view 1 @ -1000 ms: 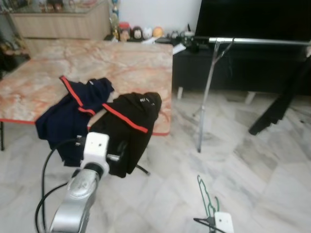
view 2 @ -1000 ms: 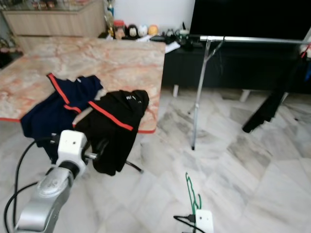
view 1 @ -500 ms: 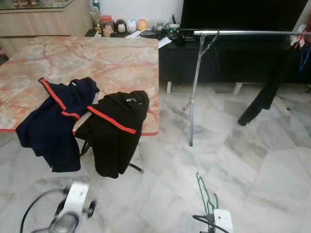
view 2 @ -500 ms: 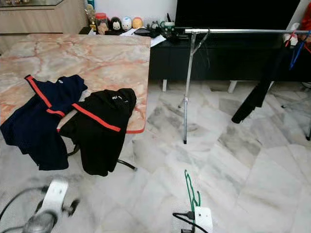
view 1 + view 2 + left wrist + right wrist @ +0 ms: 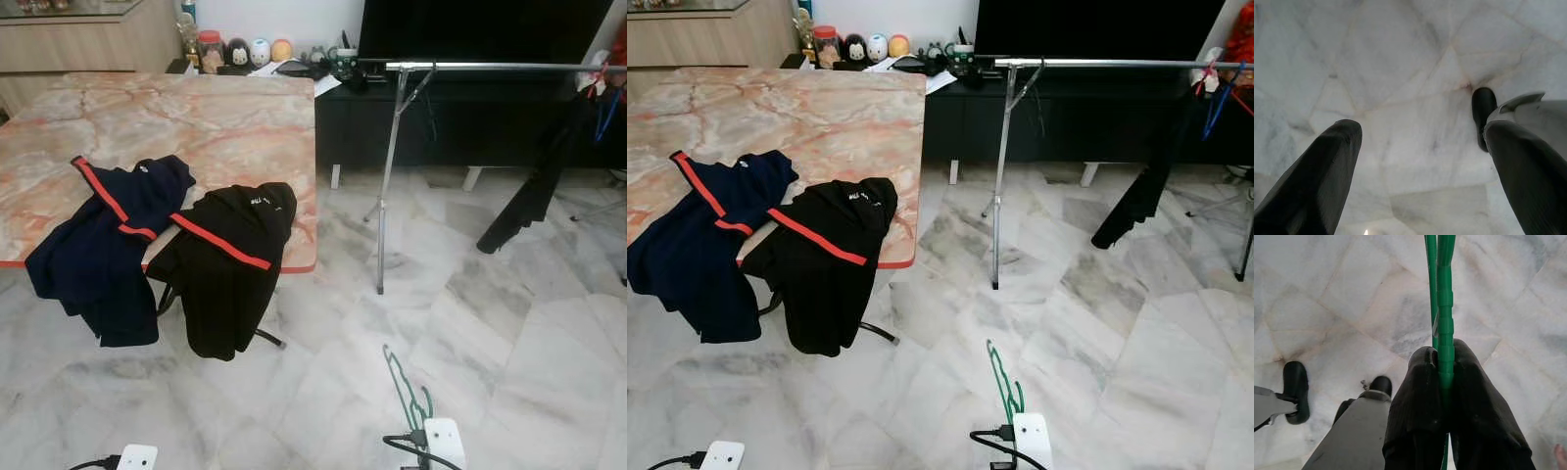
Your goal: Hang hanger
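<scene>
A green wire hanger point(image 5: 407, 385) stands up from my right gripper point(image 5: 1444, 360) low in front of me, over the marble floor. In the right wrist view the two black fingers point(image 5: 1420, 396) are shut on the hanger's green wire point(image 5: 1445, 289). A silver clothes rail point(image 5: 490, 67) on a thin upright pole point(image 5: 388, 186) stands ahead, right of the table. My left gripper point(image 5: 1420, 156) hangs low at my left side, open over the bare floor with nothing between its fingers.
A marble-topped table point(image 5: 196, 108) stands at the left, with a navy jacket point(image 5: 103, 240) and a black jacket point(image 5: 230, 269) draped over its near edge. A dark garment point(image 5: 534, 191) hangs at the rail's right end. A black TV cabinet point(image 5: 460, 127) stands behind the rail.
My left arm has dropped from in front of the jackets to the bottom edge. The camera has shifted, bringing more of the rail into view. The right gripper still holds the hanger.
</scene>
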Robot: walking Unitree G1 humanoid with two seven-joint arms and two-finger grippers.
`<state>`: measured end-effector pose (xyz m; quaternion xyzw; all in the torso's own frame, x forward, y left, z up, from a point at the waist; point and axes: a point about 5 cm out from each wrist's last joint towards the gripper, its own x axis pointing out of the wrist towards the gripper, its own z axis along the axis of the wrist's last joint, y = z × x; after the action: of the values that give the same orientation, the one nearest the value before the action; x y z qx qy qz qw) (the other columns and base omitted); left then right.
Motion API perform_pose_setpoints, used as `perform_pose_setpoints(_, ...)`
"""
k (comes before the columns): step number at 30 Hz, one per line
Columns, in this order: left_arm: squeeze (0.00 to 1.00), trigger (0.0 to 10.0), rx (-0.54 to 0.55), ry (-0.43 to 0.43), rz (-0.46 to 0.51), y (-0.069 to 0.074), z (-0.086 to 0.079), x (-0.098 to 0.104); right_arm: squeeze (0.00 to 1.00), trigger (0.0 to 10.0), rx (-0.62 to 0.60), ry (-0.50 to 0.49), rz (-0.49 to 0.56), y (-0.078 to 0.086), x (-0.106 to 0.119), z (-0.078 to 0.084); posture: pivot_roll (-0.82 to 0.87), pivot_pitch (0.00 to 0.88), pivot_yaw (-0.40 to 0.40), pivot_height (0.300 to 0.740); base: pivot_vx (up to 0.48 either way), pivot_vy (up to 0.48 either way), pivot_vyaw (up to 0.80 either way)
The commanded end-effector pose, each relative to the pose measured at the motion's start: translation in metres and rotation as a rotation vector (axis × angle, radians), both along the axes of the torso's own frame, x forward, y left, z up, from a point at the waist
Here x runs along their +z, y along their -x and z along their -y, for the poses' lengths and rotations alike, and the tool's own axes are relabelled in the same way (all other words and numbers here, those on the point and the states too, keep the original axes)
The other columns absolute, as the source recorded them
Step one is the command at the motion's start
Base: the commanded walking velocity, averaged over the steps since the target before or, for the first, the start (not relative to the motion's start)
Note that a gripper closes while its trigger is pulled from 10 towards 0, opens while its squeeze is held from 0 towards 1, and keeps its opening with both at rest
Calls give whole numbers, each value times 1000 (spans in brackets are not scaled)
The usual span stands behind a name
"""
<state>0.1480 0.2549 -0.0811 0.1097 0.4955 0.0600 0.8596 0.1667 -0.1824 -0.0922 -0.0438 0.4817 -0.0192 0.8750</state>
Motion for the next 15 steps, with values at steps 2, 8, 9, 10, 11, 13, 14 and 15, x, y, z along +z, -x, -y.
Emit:
perform_pose_setpoints(2, 0, 10000, -9, 2, 0, 0, 3, -2, 0, 10000, 8, 25, -7, 1, 0, 2, 19, 0, -67, 740, 0, 0, 0)
perform_pose_setpoints(8, 0, 10000, -31, -2, -3, -1, 7, -3, 0, 10000, -43, 34, 8, 1, 0, 2, 17, 0, -68, 740, 0, 0, 0)
perform_pose_setpoints(9, 0, 10000, -36, -3, -5, -1, 8, -4, 0, 10000, -58, 33, 10, 1, 0, 3, 17, 0, -68, 740, 0, 0, 0)
perform_pose_setpoints(10, 0, 10000, -39, -3, -6, 0, 8, -4, 0, 10000, -74, 32, 12, 1, 0, 3, 17, 0, -68, 740, 0, 0, 0)
perform_pose_setpoints(11, 0, 10000, -45, -8, -10, 0, 9, -5, 0, 10000, -83, 31, 12, 2, 0, 3, 17, 0, -68, 740, 0, 0, 0)
perform_pose_setpoints(13, 0, 10000, -50, -13, -14, 1, 9, -5, 0, 10000, -97, 26, 14, 2, 0, 3, 19, 0, -67, 740, 0, 0, 0)
perform_pose_setpoints(14, 0, 10000, -54, -11, -17, 0, 10, -5, 0, 10000, -111, 19, 17, 2, 0, 3, 14, 0, -64, 740, 0, 0, 0)
perform_pose_setpoints(15, 0, 10000, -54, -11, -17, 0, 10, -5, 0, 10000, -111, 19, 17, 2, 0, 3, 14, 0, -64, 740, 0, 0, 0)
